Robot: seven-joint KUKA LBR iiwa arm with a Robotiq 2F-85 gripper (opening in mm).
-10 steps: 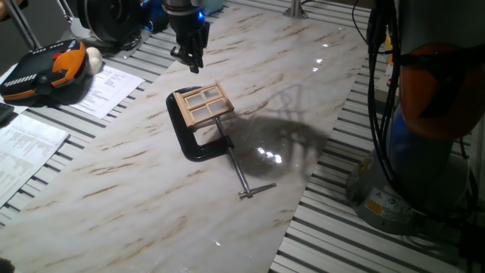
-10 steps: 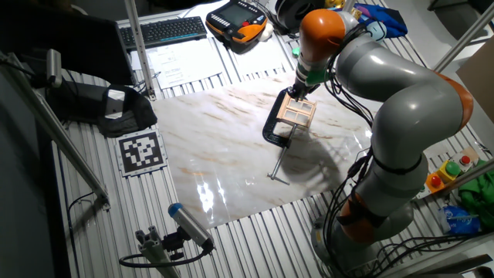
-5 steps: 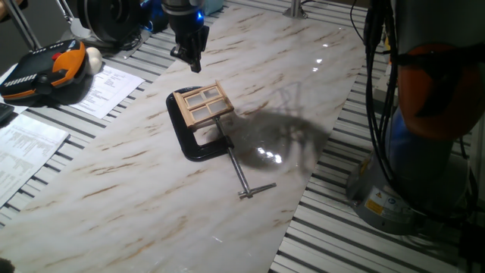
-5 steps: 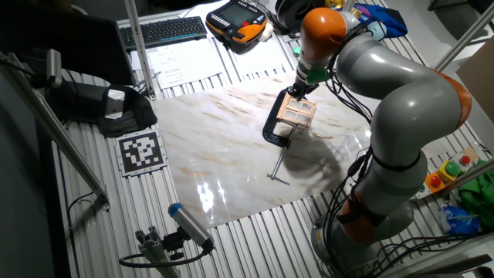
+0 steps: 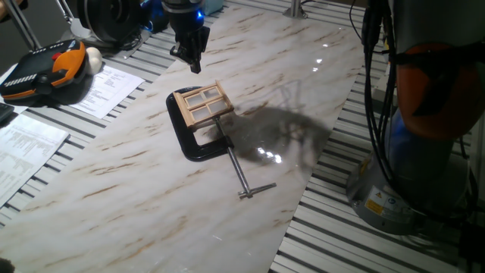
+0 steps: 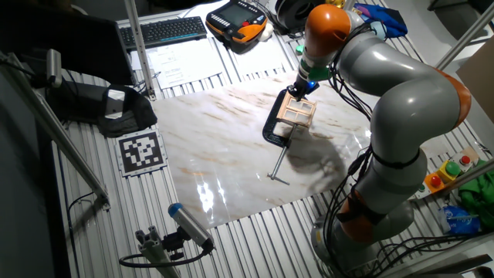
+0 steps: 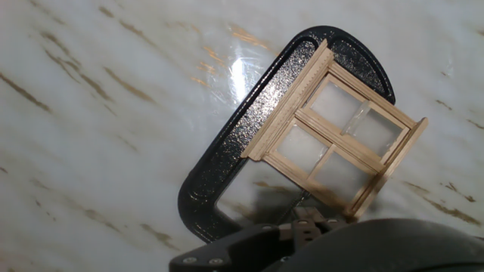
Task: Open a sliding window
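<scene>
The sliding window [image 5: 201,104] is a small tan wooden frame with pale panes. It lies on top of a black C-clamp [image 5: 191,146] on the marble tabletop. It also shows in the other fixed view [image 6: 297,113] and in the hand view [image 7: 336,137], where it lies right of centre. My gripper [image 5: 194,64] hangs high above the table, over the window, not touching it. It also shows in the other fixed view [image 6: 300,86]. The fingers are shut.
The clamp's long steel screw [image 5: 242,176] points toward the near table edge. An orange-black teach pendant [image 5: 45,70] and papers [image 5: 106,85] lie at the left. A keyboard [image 6: 166,29] and a marker tag [image 6: 140,150] sit beside the marble. The arm's base [image 5: 413,174] stands at the right.
The arm has shifted slightly and the gripper has dropped a touch. The window and clamp have not moved.
</scene>
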